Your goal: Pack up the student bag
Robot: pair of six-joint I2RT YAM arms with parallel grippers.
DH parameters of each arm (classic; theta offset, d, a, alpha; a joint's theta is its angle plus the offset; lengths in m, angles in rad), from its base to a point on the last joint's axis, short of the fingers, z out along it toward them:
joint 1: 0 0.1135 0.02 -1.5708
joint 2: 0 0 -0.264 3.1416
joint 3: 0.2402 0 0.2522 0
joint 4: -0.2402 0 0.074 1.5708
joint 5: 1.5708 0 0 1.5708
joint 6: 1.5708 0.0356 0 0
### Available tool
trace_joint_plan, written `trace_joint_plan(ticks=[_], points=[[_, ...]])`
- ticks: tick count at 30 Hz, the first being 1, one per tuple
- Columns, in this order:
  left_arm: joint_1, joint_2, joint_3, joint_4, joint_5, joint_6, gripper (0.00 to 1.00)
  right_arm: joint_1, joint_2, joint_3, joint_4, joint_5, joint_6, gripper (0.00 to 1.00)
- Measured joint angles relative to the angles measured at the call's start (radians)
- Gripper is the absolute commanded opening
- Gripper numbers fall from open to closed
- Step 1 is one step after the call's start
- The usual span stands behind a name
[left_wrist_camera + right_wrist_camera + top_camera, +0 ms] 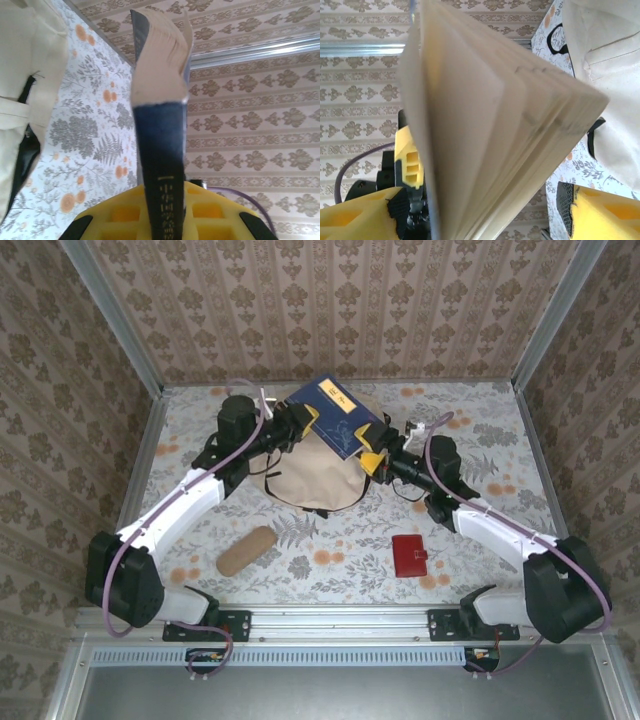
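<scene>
Student bag [310,480]: a large cream fabric backpack lying flat at the middle of the floral-printed worktop [480,450], between the two arms. It has black straps and black trim. One dark strap end shows at its near edge in the top view. The right wrist view shows a stitched pocket seam on its pale cloth. No brand or label can be read on the bag.

Over the bag's far edge in the top view is a dark blue softcover book [335,412] with yellow patches on its cover; the print there is too small to read. In the left wrist view, a column of yellow East Asian characters runs down the navy spine, blurred beyond sure reading. Above the spine the cream page block fans slightly open.

Left hand [306,420]: narrow, with its yellow fingers clamped on the book at the spine end. Right hand [374,452]: its jaws stand wide on either side of the book's page edge, and worktop shows between the book and one pad.

On the near worktop, well apart from the bag, lie a tan cylindrical pencil pouch [247,550] to the left and a small red snap wallet [409,555] to the right. Neither shows any writing.
</scene>
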Motion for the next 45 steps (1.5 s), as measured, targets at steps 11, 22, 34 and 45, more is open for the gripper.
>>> trace_joint_plan(ticks=[11,22,34,45], points=[[-0.007,-0.047,-0.054,0.043,-0.011,-0.059,0.06,0.041,0.062,0.016,0.097,0.1,0.088,0.33],[0.031,-0.101,-0.103,-0.08,0.011,0.057,0.73,0.048,-0.058,0.014,-0.106,0.194,-0.07,0.1],[0.04,0.002,0.073,-0.665,-0.19,0.669,0.8,0.033,-0.198,0.108,-0.736,0.389,-0.504,0.1],[-0.134,0.358,0.267,-0.908,-0.396,0.834,0.7,-0.114,-0.37,0.108,-0.99,0.501,-0.639,0.1]])
